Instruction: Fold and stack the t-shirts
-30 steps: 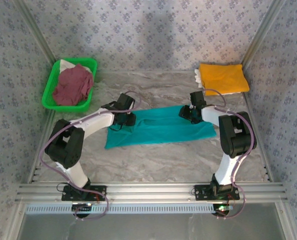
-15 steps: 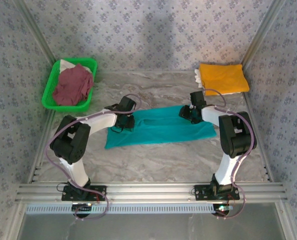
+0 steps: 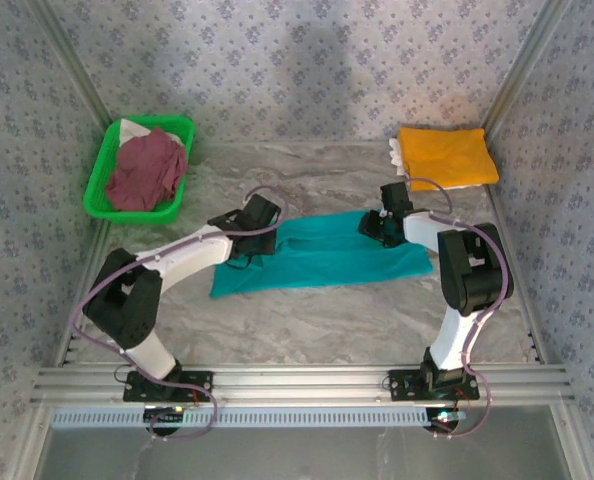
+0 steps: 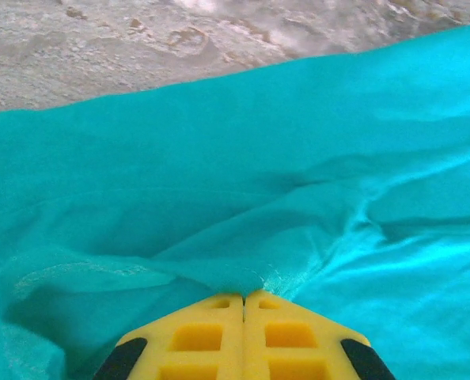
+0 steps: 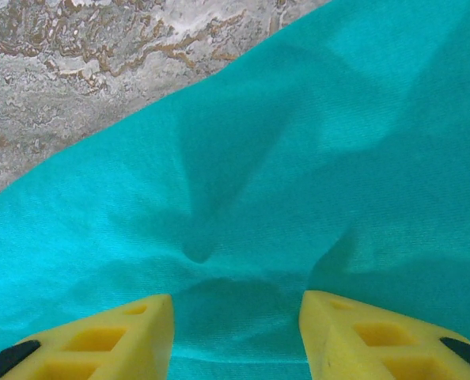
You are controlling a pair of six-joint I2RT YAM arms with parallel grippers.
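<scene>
The left gripper [image 4: 244, 296] pinches a fold near the left end of the teal t-shirt [image 3: 322, 255], the right gripper [image 5: 236, 305] spread over its right end.

Enclosed on three sides by walls [image 3: 297, 70] papered in small grey-blue floral print. Marbled grey table [image 3: 327, 320], possibly laminate. Metal rails [image 3: 307, 378] along near edge. Soft, even light.
</scene>
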